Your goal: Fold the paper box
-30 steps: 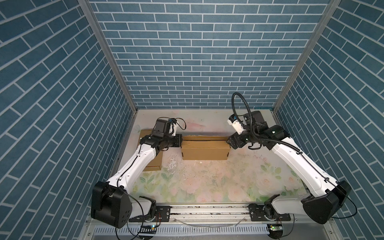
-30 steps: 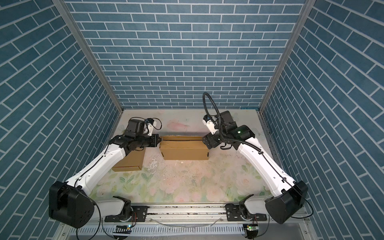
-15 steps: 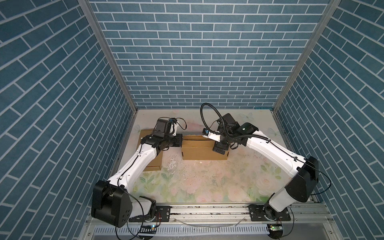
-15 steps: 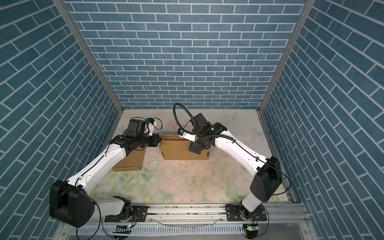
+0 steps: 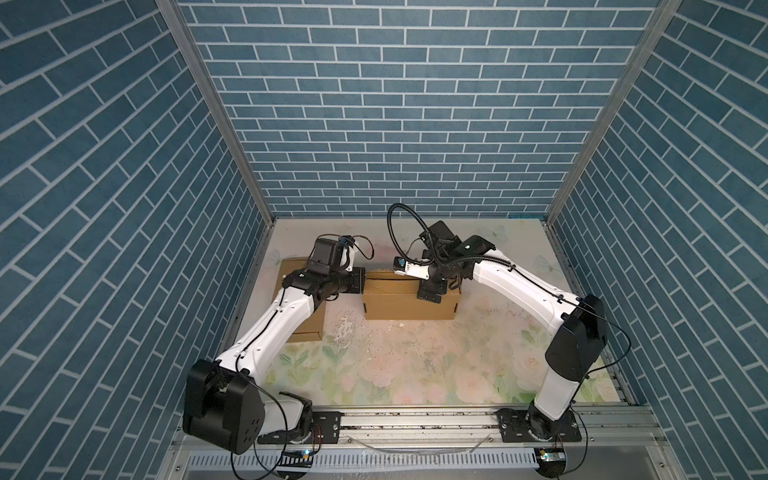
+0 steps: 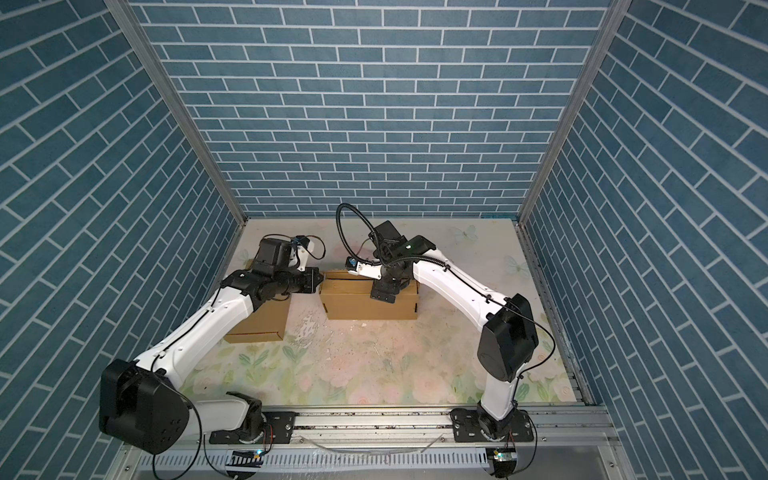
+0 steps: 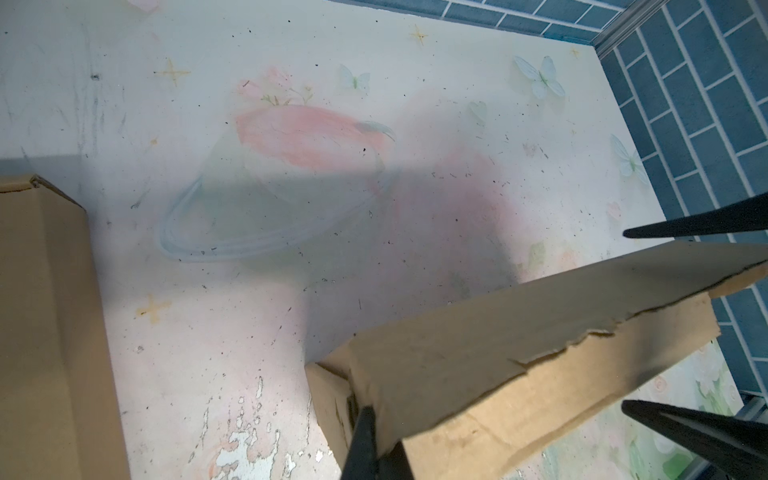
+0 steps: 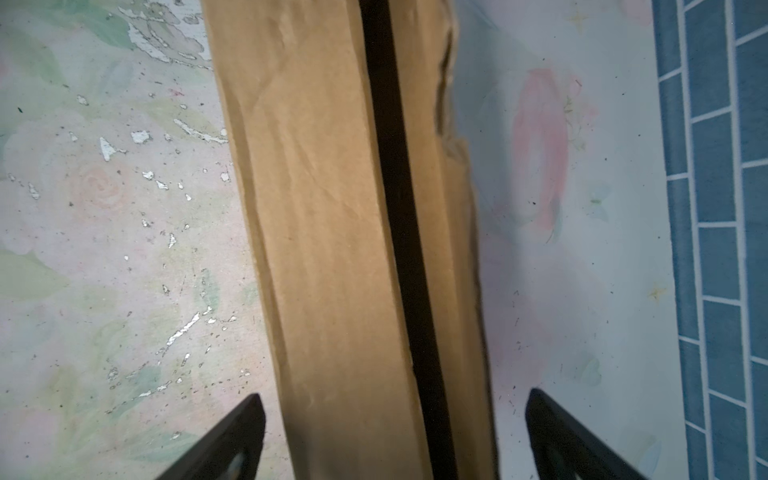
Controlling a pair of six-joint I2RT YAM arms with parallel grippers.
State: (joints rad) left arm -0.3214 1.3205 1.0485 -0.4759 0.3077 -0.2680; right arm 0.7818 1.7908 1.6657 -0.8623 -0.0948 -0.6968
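Note:
The brown paper box [image 5: 409, 305] [image 6: 370, 307] lies mid-table, long side across. In the right wrist view its top [image 8: 324, 249] shows a dark slit [image 8: 395, 208] between two flaps. My left gripper [image 5: 360, 284] [image 6: 318, 284] is at the box's left end, shut, pinching the corner of the top flap [image 7: 498, 353]; both fingers show there. My right gripper [image 5: 430, 295] [image 6: 383, 296] [image 8: 395, 397] points down over the box's right half. It is open, with one finger on each side of the box's width.
A second, flat cardboard box [image 5: 305, 328] [image 6: 262, 322] [image 7: 41, 311] lies at the left under my left arm. Blue brick walls close in three sides. The floral mat [image 5: 415, 365] is worn and flaking in front of the box.
My right arm swung in from the box's right end to above its top and now points down with the jaws astride it. The left arm stayed put.

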